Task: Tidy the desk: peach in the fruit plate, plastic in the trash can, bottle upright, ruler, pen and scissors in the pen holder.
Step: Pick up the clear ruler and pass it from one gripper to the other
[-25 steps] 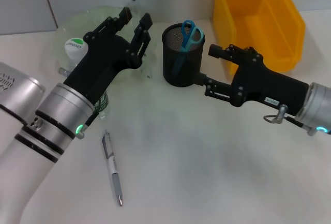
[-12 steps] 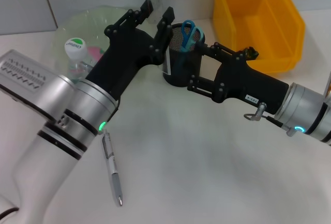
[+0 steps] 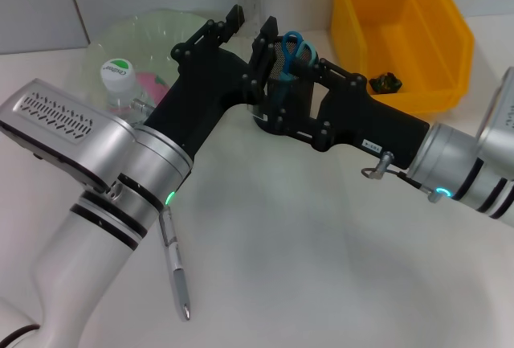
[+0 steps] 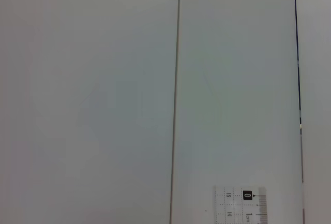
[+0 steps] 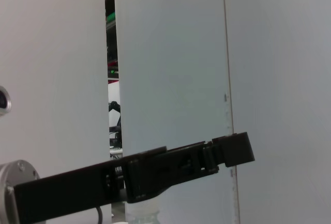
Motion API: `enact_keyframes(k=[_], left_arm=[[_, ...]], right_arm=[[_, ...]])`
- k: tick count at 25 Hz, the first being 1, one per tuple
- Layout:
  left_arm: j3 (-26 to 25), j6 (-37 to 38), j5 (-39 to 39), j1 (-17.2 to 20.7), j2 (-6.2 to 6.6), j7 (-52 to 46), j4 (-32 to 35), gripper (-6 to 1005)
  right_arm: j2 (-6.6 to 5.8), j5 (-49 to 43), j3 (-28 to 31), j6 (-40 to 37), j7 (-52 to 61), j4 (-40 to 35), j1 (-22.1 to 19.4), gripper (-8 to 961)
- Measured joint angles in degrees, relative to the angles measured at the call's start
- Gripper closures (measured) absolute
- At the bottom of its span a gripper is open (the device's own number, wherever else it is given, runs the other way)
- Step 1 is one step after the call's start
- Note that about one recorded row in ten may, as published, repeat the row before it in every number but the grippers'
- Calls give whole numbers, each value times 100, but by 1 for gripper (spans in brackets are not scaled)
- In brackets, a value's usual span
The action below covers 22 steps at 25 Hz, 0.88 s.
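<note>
Where the left gripper [image 3: 251,20] rises beside the pen holder [image 3: 281,91], its closed fingers clamp the ruler [image 3: 250,2], a clear strip with black ticks, held upright above the holder's rim; the holder, black mesh, contains the blue-handled scissors [image 3: 292,51]. Fruit plate [image 3: 128,38]: pale green, holding the peach [image 3: 149,84], with the white-capped bottle [image 3: 119,83] before it; trash can [image 3: 401,22]: yellow. Right gripper [image 3: 277,95] sits against the holder, grip not discernible; pen [image 3: 177,272] lies on the desk [image 3: 321,268].
</note>
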Motion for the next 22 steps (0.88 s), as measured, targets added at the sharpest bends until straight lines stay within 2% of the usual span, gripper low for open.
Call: enact_keyframes(k=[12,22], left_arm=[[10,-50,-77,-6,0,6,18,607],[7,-51,-142,-37,0,13,-19,606]], right_arm=[[0,152,83,186,-334,332,358,192],[0,157,226,344,-510,558,591,242]])
